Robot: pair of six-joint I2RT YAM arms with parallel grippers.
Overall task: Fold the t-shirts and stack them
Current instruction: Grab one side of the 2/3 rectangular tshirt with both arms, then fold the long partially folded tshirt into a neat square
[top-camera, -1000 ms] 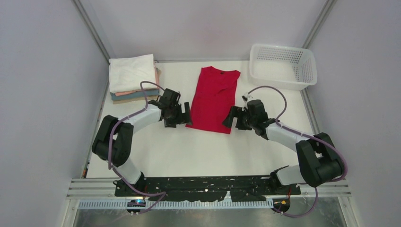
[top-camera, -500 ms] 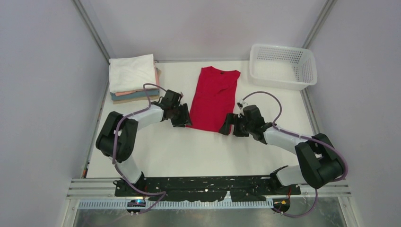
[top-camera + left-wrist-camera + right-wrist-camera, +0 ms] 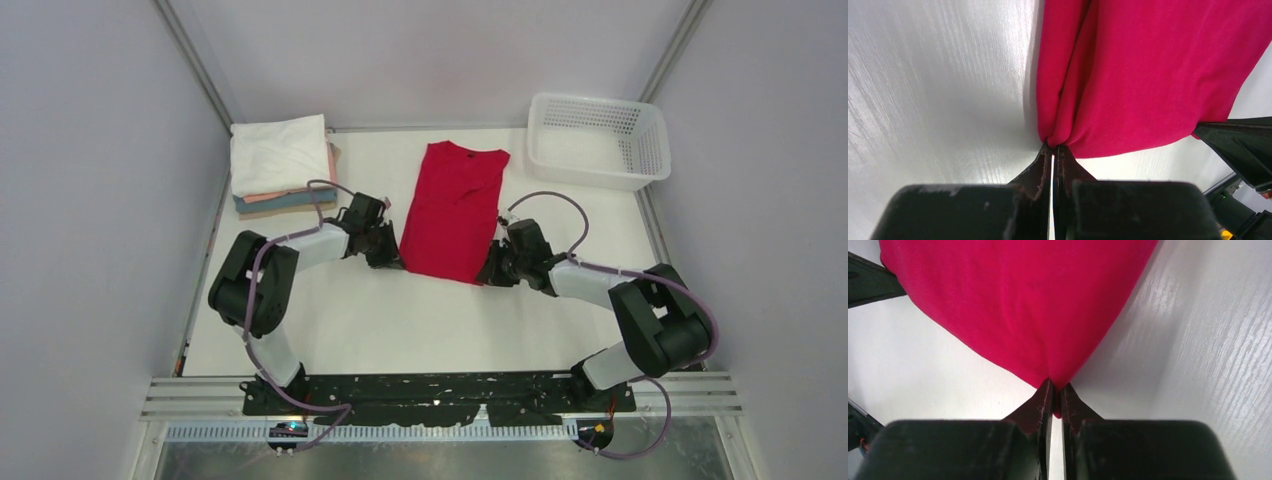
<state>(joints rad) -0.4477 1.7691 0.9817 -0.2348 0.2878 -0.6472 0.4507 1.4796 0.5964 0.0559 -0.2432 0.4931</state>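
With left claw point(image 3: 1053, 148) and right claw point(image 3: 1053, 385) pinching the red shirt point(image 3: 452, 205) at its near corners, gotta lift evenly, keeping it taut.

Colour notes: one strong red among pale, plain things.
Red t-shirt point(image 3: 455, 210) solid bright red, pinker in the wrist views; folded stack point(image 3: 280, 155) white on top, then salmon pink, teal and tan edges; basket point(image 3: 600, 140) white mesh; table point(image 3: 400, 320) white, faintly streaked; arms point(image 3: 310, 245) black and white; cables point(image 3: 550, 197) mauve.
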